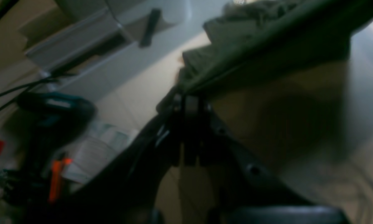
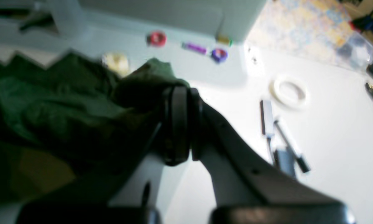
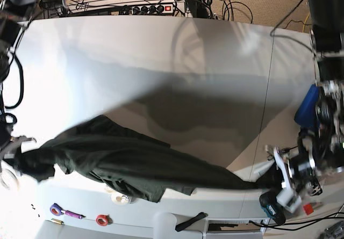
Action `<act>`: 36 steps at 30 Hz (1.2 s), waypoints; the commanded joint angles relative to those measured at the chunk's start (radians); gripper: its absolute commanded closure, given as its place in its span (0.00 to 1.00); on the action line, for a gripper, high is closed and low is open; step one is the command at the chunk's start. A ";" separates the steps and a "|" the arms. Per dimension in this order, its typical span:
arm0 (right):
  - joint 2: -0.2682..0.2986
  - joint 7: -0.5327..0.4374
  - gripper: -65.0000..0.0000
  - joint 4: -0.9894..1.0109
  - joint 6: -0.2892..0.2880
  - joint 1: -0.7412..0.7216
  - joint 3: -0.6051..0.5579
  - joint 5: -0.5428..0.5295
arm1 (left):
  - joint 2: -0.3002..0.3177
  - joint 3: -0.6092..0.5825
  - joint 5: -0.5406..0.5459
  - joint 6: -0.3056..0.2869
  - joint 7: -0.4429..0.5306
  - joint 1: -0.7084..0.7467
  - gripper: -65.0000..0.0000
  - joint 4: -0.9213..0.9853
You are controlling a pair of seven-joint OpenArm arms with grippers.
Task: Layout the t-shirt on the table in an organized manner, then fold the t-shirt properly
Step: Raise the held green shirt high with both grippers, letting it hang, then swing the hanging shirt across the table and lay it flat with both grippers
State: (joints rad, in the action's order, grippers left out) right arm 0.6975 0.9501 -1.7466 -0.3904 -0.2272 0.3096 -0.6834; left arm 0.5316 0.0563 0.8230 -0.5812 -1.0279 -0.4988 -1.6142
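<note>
A: Where is the t-shirt (image 3: pixel 134 164) right now?

B: It is stretched into a long, bunched band across the near edge of the table (image 3: pixel 161 62), strung between the two arms. The middle sags onto the table's edge and a wrinkled fold hangs past it, just above a low white ledge.

A: What is the left gripper (image 1: pixel 189 102) doing?

B: Its jaws are pressed together on a pinch of the green cloth. In the left wrist view the fabric runs up and away from the jaw tips as a taut ridge. In the base view that end of the t-shirt narrows to a point just beside the gripper, off the table's near corner, past the thin seam line (image 3: pixel 266 94).

A: And the right gripper (image 2: pixel 181 124)?

B: Also pinching the t-shirt. The right wrist view shows the jaws closed tight, with green cloth bunched against and over their tips. In the base view that end is a dark wad off the opposite near corner of the table.

A: Anything else near the t-shirt?

B: On the white ledge below the hanging fold sit a red tape roll (image 3: pixel 102 219), a purple marker (image 3: pixel 72 214) and a purple ring (image 3: pixel 55 209), all well clear of the cloth. A whitish roll (image 3: pixel 121 198) lies just beside the drooping fold. Both wrist views are blurred, so finer detail is hard to read.
</note>
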 commanded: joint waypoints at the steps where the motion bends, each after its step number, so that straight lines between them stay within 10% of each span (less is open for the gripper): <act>1: 0.026 -0.029 1.00 -0.036 0.000 0.009 0.027 -0.008 | 0.015 0.019 0.016 0.000 0.010 0.007 1.00 -0.051; 20: 0.026 0.056 1.00 -0.202 -0.037 0.537 0.164 -0.048 | 0.011 0.034 -0.096 0.046 0.006 0.734 1.00 -0.483; 36: 0.026 0.172 1.00 -0.146 -0.031 0.615 0.163 0.262 | 0.012 0.034 -0.256 0.088 0.008 0.964 1.00 -0.510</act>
State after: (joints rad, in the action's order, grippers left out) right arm 0.6979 1.1240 -1.8832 -0.4332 0.3927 0.4587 -0.4465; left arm 0.5297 0.0845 0.5648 -0.4976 -1.0355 0.4679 -2.1075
